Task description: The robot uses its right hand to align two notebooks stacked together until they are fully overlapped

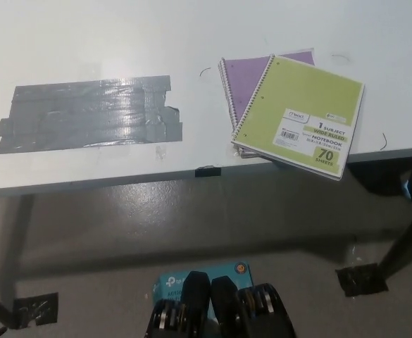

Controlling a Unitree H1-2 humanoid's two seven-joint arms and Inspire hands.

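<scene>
Head view: the tip of my left hand showed at the bottom-left edge, but the state of my hands was unknown. Green notebook (301,116) lay skewed atop purple notebook (249,81) at table (86,42) edge; push corners gently.

You have one view only, from the head camera, looking steeply down from above and in front of the white table (86,42). The tabletop fills the upper half of the picture, its near edge running across the middle and tilting slightly up toward the right. Below that edge you see the grey floor (191,218) under the table (so the camera sits back from the table, not over it). The green notebook (301,113) and the grey tape patch (89,113) both fit with room to spare, so the camera stands fairly far off. No second view shares the scene.
</scene>
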